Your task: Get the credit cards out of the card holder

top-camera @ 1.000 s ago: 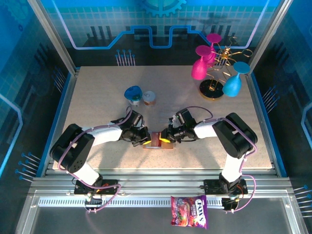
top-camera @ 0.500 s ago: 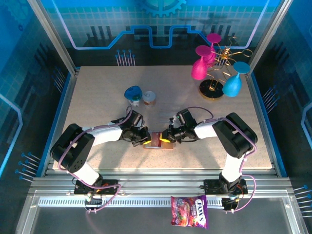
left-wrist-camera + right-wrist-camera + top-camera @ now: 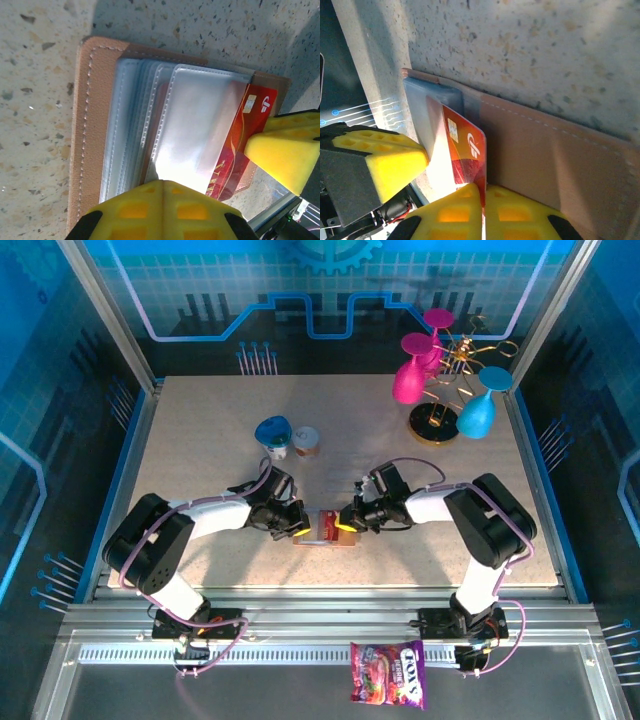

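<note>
Jaws of the right gripper (image 3: 483,196) pinch the edge of the red credit card (image 3: 466,155), part out of the card holder (image 3: 85,130) at lower-centre tabletop (image 3: 200,440), left gripper (image 3: 162,194) jaws pressed together pinning it; the slim bite may slip, or the holder drag along.

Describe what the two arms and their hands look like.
The left arm and right arm match: white tubular links between bulky, rounded black joint housings, on black bases. Lilac cables loop loosely along each. The left hand and right hand have dark bodies and blocky bright yellow fingers, whose backs carry a grid of rectangular recesses.
</note>
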Motion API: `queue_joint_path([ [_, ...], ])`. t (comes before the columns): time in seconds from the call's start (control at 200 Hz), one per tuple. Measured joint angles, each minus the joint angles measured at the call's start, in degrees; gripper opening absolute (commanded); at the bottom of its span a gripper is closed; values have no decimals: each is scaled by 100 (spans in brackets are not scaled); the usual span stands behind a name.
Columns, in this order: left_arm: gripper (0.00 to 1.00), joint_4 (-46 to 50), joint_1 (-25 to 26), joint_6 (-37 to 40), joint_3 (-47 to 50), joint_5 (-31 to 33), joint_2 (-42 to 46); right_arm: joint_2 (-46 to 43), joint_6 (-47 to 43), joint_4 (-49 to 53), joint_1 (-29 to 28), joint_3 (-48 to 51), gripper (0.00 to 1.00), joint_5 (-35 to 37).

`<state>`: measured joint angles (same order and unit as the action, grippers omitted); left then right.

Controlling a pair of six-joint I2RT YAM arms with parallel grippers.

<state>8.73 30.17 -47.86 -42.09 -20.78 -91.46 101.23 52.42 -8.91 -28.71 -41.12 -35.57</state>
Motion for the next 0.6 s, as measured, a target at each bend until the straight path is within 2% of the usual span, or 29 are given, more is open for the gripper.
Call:
queue_joint_path([
  [0.6, 0, 4, 0, -2, 0, 9, 7, -380, -605, 894, 254, 31, 9, 264],
])
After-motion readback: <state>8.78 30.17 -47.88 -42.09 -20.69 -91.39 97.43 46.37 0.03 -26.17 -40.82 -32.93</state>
